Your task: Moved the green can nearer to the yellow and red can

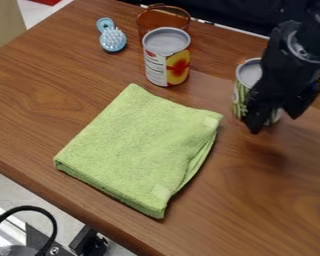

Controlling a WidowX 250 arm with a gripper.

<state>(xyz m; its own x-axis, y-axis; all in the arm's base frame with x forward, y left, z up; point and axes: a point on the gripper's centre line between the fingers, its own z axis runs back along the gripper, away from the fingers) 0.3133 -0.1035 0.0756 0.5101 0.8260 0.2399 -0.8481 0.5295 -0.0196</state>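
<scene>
One wooden table (56,95) bears two cans (167,62) above pale floor (26,192).

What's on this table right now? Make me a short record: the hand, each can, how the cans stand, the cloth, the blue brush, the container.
hand: at the green can, fingers apart; whether it grips is unclear
green can: upright, at right, partly hidden by the hand
yellow and red can: upright, top center
cans: apart, not touching
cloth: light green, folded, flat on the wooden table
blue brush: bristles up, left of the yellow and red can
container: see-through orange-brown, behind the yellow and red can
</scene>
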